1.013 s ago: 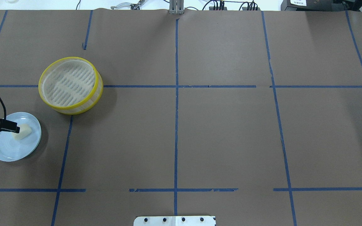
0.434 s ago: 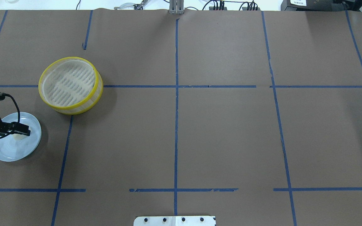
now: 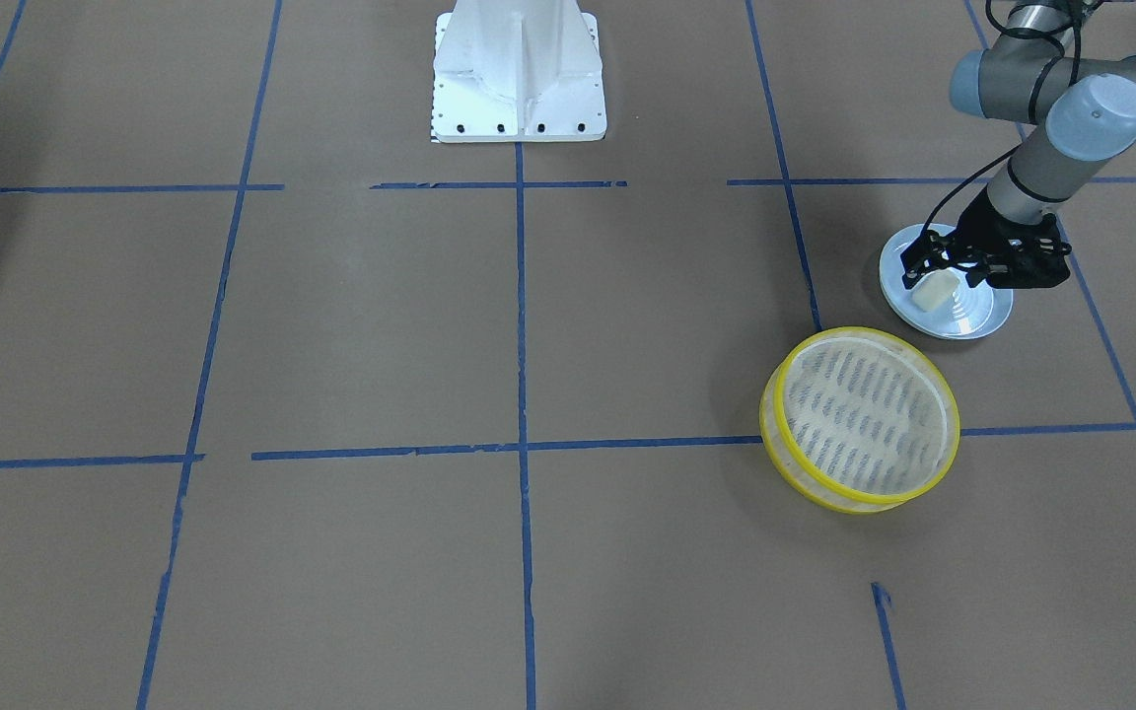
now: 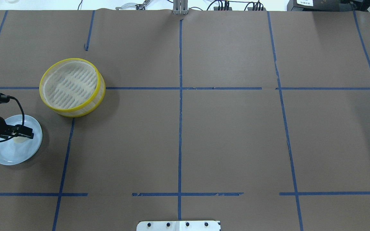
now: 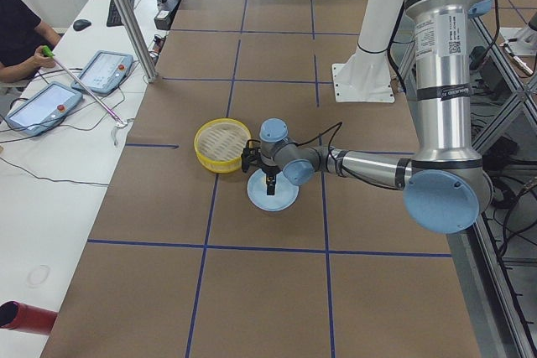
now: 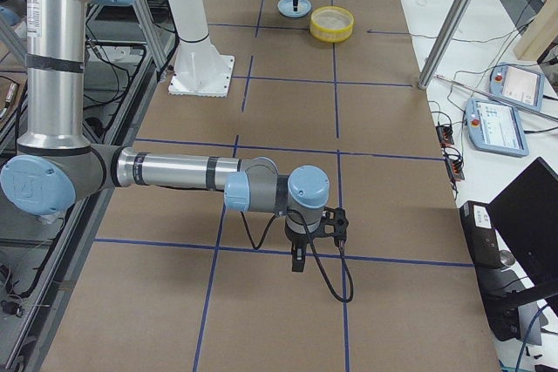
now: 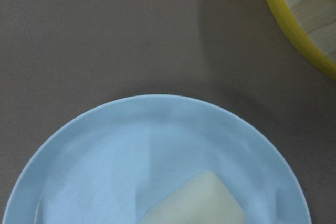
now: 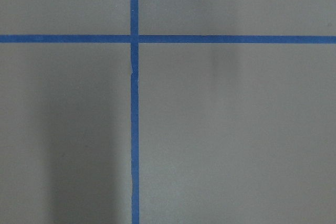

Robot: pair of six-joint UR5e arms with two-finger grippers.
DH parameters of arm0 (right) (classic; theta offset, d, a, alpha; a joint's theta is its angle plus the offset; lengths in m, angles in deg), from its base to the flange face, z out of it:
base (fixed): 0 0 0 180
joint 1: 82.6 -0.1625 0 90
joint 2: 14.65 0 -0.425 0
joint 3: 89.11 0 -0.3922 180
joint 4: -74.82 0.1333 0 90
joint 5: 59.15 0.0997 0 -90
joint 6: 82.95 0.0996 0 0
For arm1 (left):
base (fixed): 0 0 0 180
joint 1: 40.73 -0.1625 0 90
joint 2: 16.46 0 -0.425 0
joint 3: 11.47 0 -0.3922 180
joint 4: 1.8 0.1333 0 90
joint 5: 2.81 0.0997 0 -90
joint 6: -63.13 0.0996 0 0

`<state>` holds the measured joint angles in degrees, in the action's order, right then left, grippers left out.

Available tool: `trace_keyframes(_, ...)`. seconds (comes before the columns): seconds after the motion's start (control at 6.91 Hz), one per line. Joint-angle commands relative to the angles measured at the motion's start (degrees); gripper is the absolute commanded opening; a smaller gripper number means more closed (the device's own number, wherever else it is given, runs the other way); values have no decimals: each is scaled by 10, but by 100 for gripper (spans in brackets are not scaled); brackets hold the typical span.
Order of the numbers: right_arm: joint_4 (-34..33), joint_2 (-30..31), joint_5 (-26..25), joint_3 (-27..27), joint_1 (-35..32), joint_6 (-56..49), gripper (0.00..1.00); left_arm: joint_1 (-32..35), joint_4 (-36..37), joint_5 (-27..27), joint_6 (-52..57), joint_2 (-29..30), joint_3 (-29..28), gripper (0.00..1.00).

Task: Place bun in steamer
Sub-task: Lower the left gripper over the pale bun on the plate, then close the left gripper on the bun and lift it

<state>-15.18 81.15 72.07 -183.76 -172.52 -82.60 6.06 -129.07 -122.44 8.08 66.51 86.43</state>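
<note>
On plate (image 3: 974, 321), bun (image 3: 933, 291), long axis diagonal to tape lines (image 3: 519, 394)

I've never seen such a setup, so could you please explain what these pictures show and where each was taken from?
This is a robot with two arms, each ending in a two-finger gripper, at a table covered in brown paper with blue tape lines. One camera looks down from behind the robot, one faces it across the table, one stands at each table end, and one rides on each wrist. On the table are a yellow-rimmed steamer and a pale blue plate with a small white bun on it. The left gripper hangs over the bun, fingers apparently open, holding nothing. The right gripper hangs over the paper far away; whether it is open cannot be told.
</note>
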Motion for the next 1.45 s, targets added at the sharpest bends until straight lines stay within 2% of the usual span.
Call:
trace_keyframes(0.0,0,1,0,0,0,0,100,-1,0,-1,1,1,-1,68)
trace_keyframes(0.29,0,0,0,0,0,0,100,0,0,0,1,0,4,29)
trace_keyframes(0.43,0,0,0,0,0,0,100,1,0,0,3,0,4,24)
trace_keyframes(0.72,0,1,0,0,0,0,100,8,2,-5,19,-10,31,25)
trace_keyframes(1.01,0,1,0,-1,0,0,100,56,42,-11,48,-26,101,25)
trace_keyframes(1.16,0,1,0,-1,0,0,100,106,134,-26,103,-15,138,25)
trace_keyframes(1.3,0,0,0,-1,0,0,100,137,230,-26,138,28,165,25)
